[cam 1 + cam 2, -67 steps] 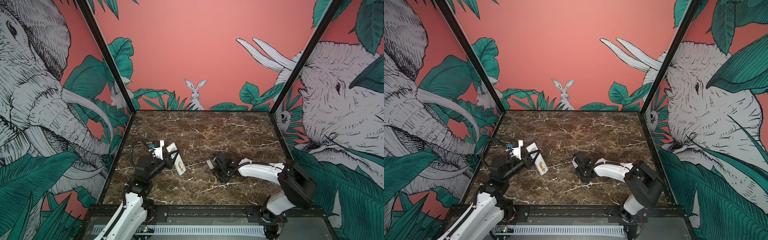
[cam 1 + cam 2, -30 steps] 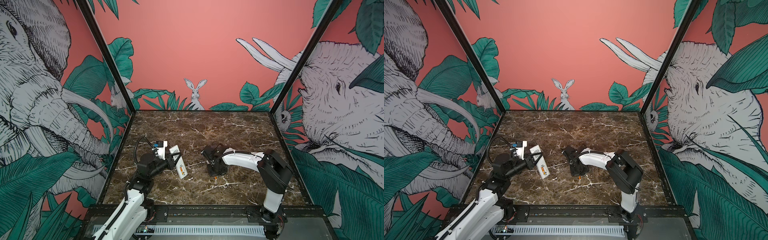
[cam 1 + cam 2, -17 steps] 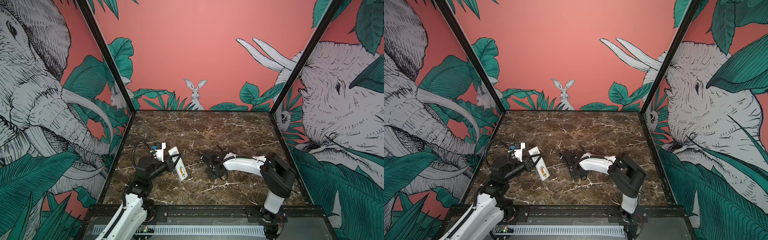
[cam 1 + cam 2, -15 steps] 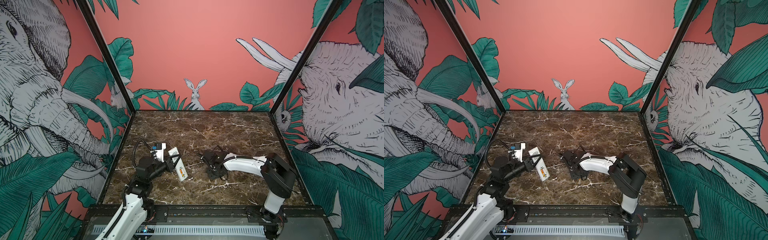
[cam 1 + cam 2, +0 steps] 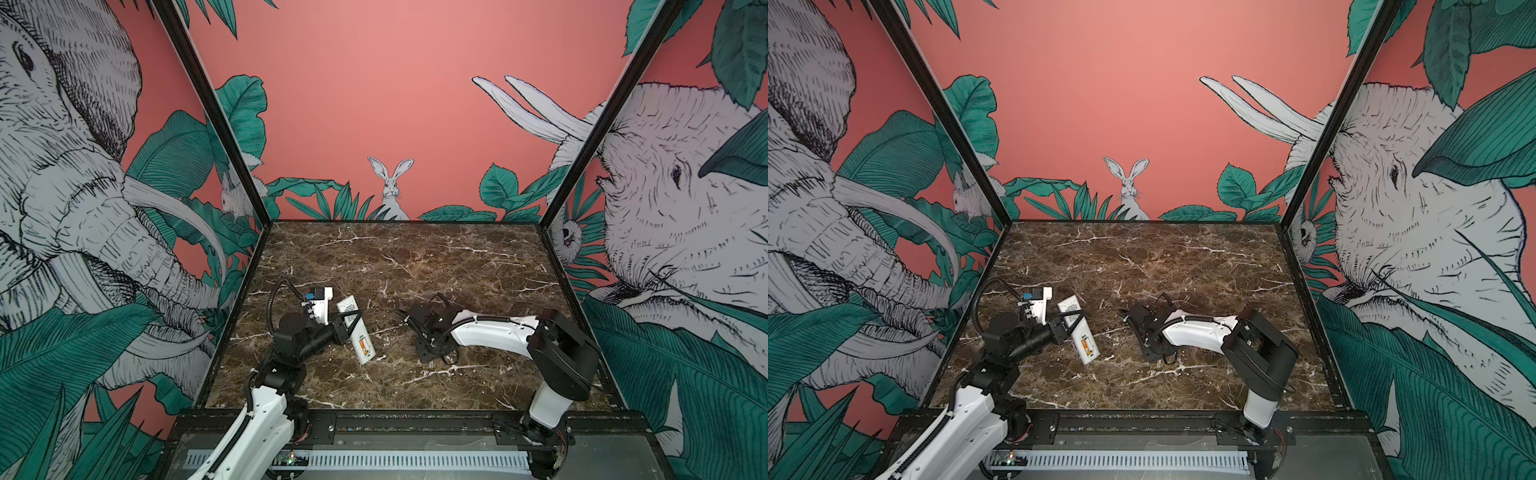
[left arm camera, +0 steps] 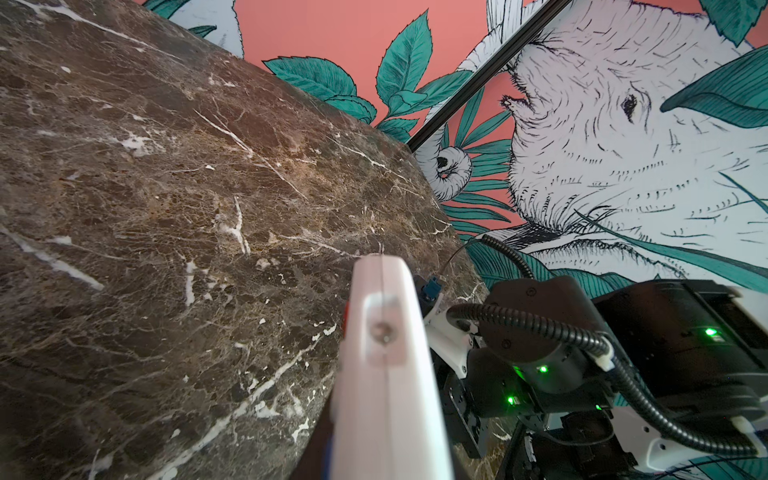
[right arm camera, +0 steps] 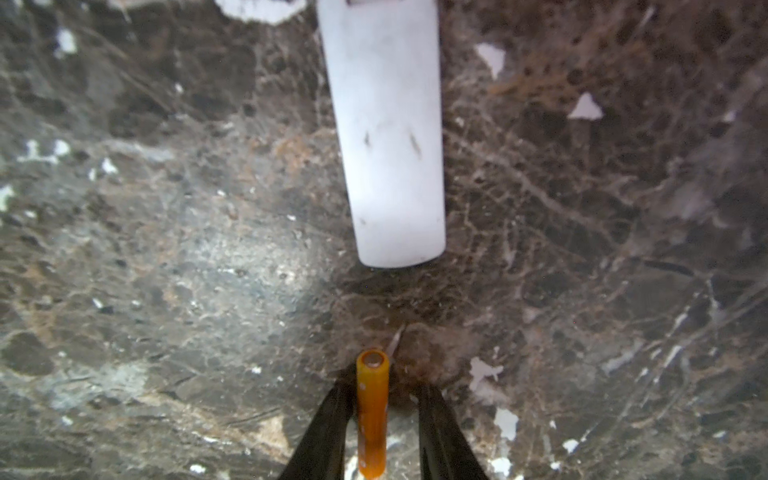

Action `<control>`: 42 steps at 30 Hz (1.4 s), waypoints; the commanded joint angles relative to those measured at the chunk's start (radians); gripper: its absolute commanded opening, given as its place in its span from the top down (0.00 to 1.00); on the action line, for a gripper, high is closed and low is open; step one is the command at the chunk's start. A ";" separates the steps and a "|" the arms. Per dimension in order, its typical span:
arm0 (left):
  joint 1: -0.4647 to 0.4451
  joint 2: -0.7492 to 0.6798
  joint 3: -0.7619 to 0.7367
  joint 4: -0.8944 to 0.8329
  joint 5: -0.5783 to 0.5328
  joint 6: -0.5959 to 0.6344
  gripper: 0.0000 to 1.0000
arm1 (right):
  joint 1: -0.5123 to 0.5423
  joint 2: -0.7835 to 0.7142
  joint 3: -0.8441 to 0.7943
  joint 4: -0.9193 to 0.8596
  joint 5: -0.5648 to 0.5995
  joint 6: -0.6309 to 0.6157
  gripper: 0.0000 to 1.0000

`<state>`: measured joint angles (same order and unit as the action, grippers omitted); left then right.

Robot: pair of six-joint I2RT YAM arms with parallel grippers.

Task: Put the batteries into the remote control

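Observation:
In both top views my left gripper (image 5: 347, 326) (image 5: 1069, 326) is shut on the white remote control (image 5: 357, 332) (image 5: 1081, 336). It holds the remote tilted above the marble, back side up. An orange battery (image 5: 363, 344) (image 5: 1086, 344) shows in the remote's open compartment. The left wrist view sees the remote (image 6: 386, 374) edge-on, and it hides the fingers. My right gripper (image 5: 432, 355) (image 7: 386, 388) points down at the table to the right of the remote. Its jaws are open, one on each side of a second orange battery (image 7: 372, 411), with a gap on one side.
A white oblong piece (image 7: 386, 133) lies on the marble table (image 5: 415, 266) just beyond the battery. Black frame posts and printed walls close in the left, right and back. A black rail (image 5: 395, 419) runs along the front edge.
My right gripper's jaws are still parted around the battery, and that arm's elbow has shifted slightly right and toward the front. The left arm and remote have barely moved.

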<state>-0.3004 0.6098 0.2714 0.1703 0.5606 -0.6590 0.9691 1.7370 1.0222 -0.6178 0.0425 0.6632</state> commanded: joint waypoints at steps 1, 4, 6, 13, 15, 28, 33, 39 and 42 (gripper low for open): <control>-0.002 0.005 -0.006 0.024 0.009 0.010 1.00 | 0.021 0.006 -0.049 -0.077 -0.054 0.008 0.71; -0.002 0.008 -0.014 0.032 0.009 0.005 1.00 | 0.029 -0.007 -0.064 -0.085 -0.055 0.015 0.73; -0.002 0.010 -0.017 0.036 0.009 0.005 1.00 | 0.033 -0.018 -0.072 -0.089 -0.050 0.022 0.74; -0.001 0.030 -0.022 0.052 0.009 0.003 1.00 | 0.045 -0.030 -0.083 -0.089 -0.039 0.029 0.78; 0.000 0.036 -0.025 0.062 0.012 0.000 1.00 | 0.045 -0.027 -0.085 -0.087 -0.034 0.029 0.80; -0.001 0.050 -0.058 0.114 0.007 -0.036 1.00 | 0.059 -0.105 -0.133 0.020 -0.035 0.028 0.92; -0.002 0.087 -0.069 0.184 0.013 -0.068 1.00 | 0.087 -0.201 -0.120 0.076 -0.031 -0.005 0.95; -0.001 0.093 -0.096 0.246 -0.021 -0.112 1.00 | 0.095 -0.258 -0.073 0.050 -0.043 -0.023 0.98; -0.001 0.091 -0.107 0.274 -0.027 -0.132 1.00 | 0.098 -0.263 -0.027 0.026 -0.061 -0.035 0.99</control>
<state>-0.3004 0.7071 0.1833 0.3561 0.5480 -0.7532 1.0607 1.4899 0.9539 -0.5640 -0.0013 0.6495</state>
